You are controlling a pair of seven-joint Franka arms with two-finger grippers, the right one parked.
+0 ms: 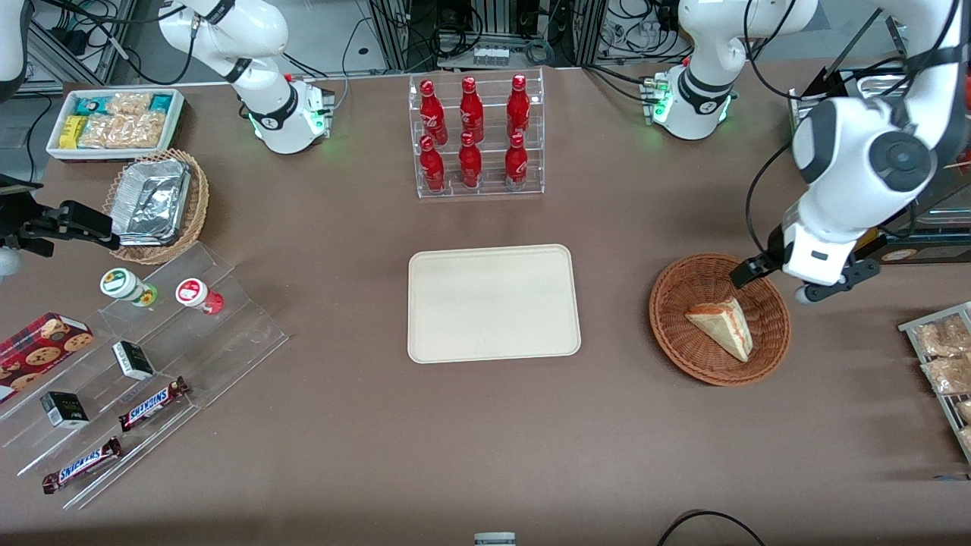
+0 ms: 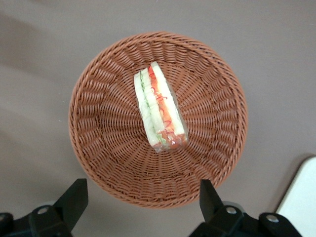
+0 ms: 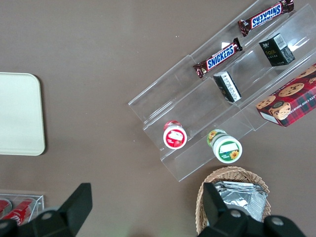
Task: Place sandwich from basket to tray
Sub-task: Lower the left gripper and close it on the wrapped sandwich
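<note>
The sandwich point(image 1: 724, 326), a pale wedge with red and green filling, lies in the reddish-brown wicker basket point(image 1: 675, 318). In the left wrist view the sandwich point(image 2: 159, 108) lies near the middle of the basket point(image 2: 98, 123). My left gripper point(image 1: 777, 282) hangs above the basket's rim, a little farther from the front camera than the sandwich, open and empty. In its wrist view the gripper point(image 2: 142, 202) has both fingers spread wide, just outside the rim. The cream tray point(image 1: 493, 303) lies flat and bare beside the basket, toward the parked arm's end; a corner of it point(image 2: 301, 197) shows in the wrist view.
A clear rack of red bottles point(image 1: 476, 136) stands farther from the front camera than the tray. A rack of snack packets point(image 1: 944, 364) lies at the working arm's end. A tan basket with a foil container point(image 1: 155, 201) and acrylic steps with snacks point(image 1: 136, 364) lie toward the parked arm's end.
</note>
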